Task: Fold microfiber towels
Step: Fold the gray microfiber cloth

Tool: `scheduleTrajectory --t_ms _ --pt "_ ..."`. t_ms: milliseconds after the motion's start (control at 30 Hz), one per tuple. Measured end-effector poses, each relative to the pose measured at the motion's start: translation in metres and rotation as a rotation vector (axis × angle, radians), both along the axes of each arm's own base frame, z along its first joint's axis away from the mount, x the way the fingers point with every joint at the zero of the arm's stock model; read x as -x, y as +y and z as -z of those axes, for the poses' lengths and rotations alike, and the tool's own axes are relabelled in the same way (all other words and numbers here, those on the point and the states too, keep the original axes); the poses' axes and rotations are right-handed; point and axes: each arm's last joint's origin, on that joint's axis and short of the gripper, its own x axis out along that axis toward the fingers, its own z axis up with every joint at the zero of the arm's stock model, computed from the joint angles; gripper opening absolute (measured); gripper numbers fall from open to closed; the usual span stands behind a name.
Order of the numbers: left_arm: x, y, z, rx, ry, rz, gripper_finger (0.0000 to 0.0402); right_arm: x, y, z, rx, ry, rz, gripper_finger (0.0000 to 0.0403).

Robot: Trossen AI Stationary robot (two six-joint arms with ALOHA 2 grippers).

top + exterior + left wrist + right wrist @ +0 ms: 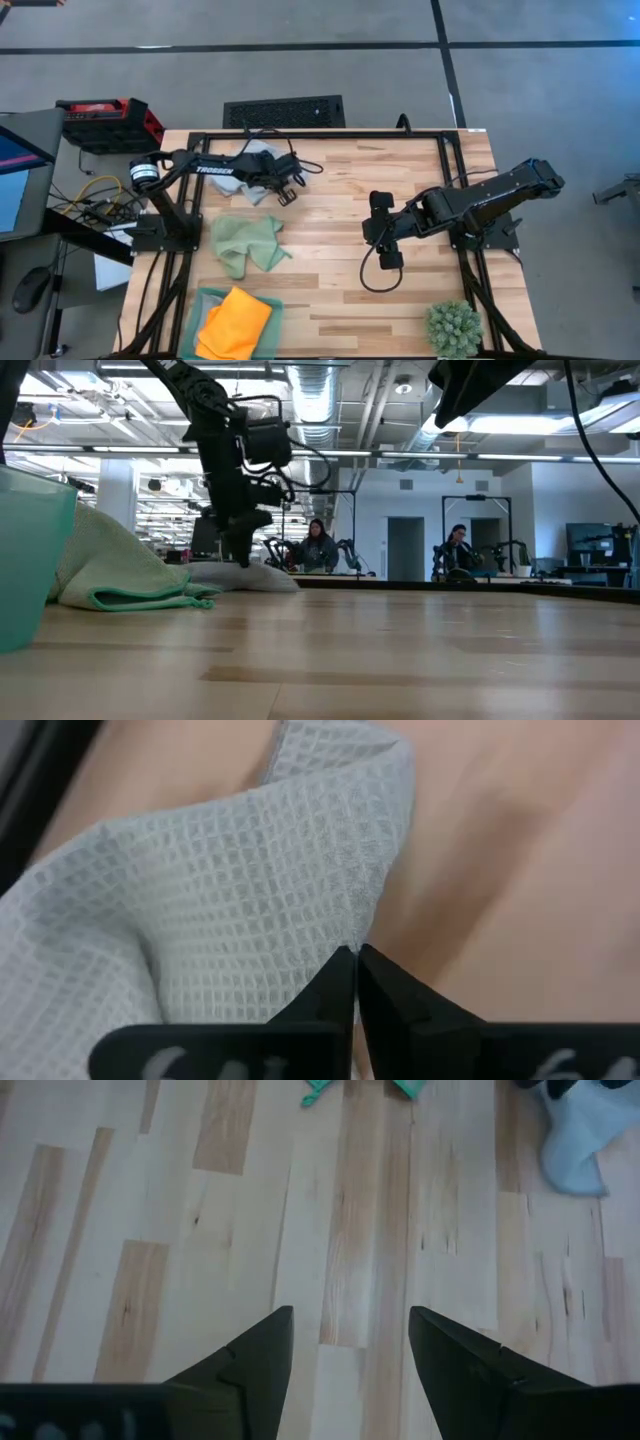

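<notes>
A pale grey-blue towel point(252, 158) lies crumpled at the table's far left, partly under my left arm. My left gripper point(284, 190) points down at the towel's right side and is shut on it; it also shows in the low view point(240, 556). A light green towel point(245, 243) lies crumpled nearer. An orange towel point(236, 320) lies folded in the green tray point(205, 298). My right gripper point(384, 232) is open and empty above bare table at mid-right. I cannot make out a second grey-blue towel. My left gripper pinches the grey-blue towel's edge point(352, 925) between its two fingertips point(335, 982), close to a corner. The fingers come from above, pointing down point(240, 556). The rest of the towel point(245, 575) lies slack on the table.
A small spiky green plant point(455, 328) stands at the near right corner. The tray wall point(30, 560) stands close in the low view. Bare wood lies between the two grippers and along the table's middle point(380, 1230). People sit in the room behind.
</notes>
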Motion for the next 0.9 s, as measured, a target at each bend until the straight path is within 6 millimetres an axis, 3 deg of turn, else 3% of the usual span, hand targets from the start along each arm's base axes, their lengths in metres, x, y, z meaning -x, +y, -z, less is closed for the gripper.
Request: scheduleTrajectory --t_ms 233,467,700,900 --pt "-0.023 -0.033 -0.007 0.048 -0.118 0.178 0.0001 0.0 0.0 0.0 0.0 0.0 0.0 0.0223" --pt "-0.035 -0.07 -0.014 0.055 -0.147 0.299 0.0 0.0 0.0 0.0 0.0 0.0 0.001 0.0223" --pt "-0.049 -0.104 -0.02 0.1 -0.286 0.435 0.0 0.0 0.0 0.0 0.001 0.0 0.0 0.0223" --pt "-0.054 -0.12 -0.025 0.084 -0.355 0.49 0.0 0.0 0.0 0.0 0.002 0.003 0.0 0.0223"
